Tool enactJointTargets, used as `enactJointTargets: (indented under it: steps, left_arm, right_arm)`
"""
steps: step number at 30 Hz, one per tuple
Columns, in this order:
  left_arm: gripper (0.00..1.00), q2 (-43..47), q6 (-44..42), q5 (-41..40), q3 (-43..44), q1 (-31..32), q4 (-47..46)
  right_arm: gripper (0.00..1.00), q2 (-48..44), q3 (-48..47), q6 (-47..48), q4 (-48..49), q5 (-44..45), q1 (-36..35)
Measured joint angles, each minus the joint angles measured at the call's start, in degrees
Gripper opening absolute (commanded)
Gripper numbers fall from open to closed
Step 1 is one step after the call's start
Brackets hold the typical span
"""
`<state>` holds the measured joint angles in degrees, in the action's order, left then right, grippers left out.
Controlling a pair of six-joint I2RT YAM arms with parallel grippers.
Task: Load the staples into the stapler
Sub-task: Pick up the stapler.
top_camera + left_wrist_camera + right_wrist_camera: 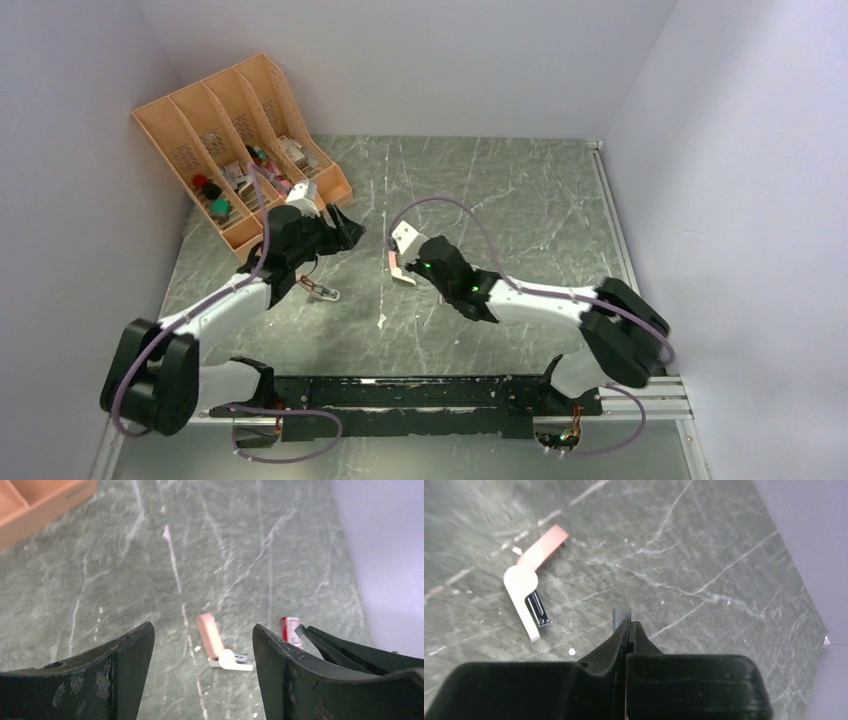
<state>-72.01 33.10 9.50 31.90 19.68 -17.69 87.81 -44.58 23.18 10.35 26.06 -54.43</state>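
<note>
- Upper left of the top view: an orange desk organizer is seen against the wall, well apart from the action. Nothing in it is needed now.
- Left of centre: the left gripper is held wide open and empty over the table, aimed towards the stapler.
- Centre: the stapler is laid open on the marble. Its pink lid is folded back and the dark channel is exposed along the white base.
- Just right of it: the staples are pinched as a short grey strip in the closed right gripper, near the stapler but not touching it.
- The step in hand is judged to be seating the strip. It should be lined up along the channel, lowered flat, and let go only once it is sitting inside.
- The light stapler may be skidded by a nudge, so it could be steadied by the left gripper.
- Right of the left wrist view: a red-and-white box is glimpsed just beside the right fingertips, and the path should be kept off it.
</note>
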Motion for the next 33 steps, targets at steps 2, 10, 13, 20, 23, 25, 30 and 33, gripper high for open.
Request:
enactJointTargets:
  steps: [2, 10, 13, 20, 23, 25, 30, 33]
  left_arm:
    - [0.77, 3.74, 0.66, 0.07, 0.31, 0.00, 0.79]
    - [0.80, 15.54, 3.82, 1.51, 8.00, 0.00, 7.72]
    - [0.83, 17.90, 6.64, 3.72, 10.47, 0.00, 10.10]
    - [0.87, 20.48, 15.28, 8.55, 16.33, 0.00, 14.14]
    - [0.88, 20.83, 20.02, 10.78, 18.78, 0.00, 14.03]
    - [0.88, 21.03, 22.64, 11.91, 19.96, 0.02, 13.77]
    - [0.88, 20.98, 27.08, 13.35, 22.71, 0.02, 13.33]
    - [0.85, 20.59, 28.02, 13.38, 24.87, 0.04, 13.25]
  right_arm:
    - [0.00, -5.35, 3.17, 0.02, 3.39, -1.22, 0.07]
    - [0.00, -25.49, 14.16, 4.31, 19.10, -12.09, 0.09]
    - [0.00, -29.00, 18.27, 9.77, 28.24, -17.77, 0.09]
    - [0.00, -28.41, 17.86, 24.94, 38.95, -27.58, 0.09]
    - [0.00, -26.64, 14.58, 31.15, 41.86, -29.77, 0.09]
    - [0.00, -25.35, 12.50, 35.36, 44.04, -30.71, 0.09]
    - [0.00, -22.51, 8.79, 47.76, 46.25, -30.77, 0.09]
    - [0.00, -20.20, 6.08, 55.32, 46.47, -30.47, 0.09]
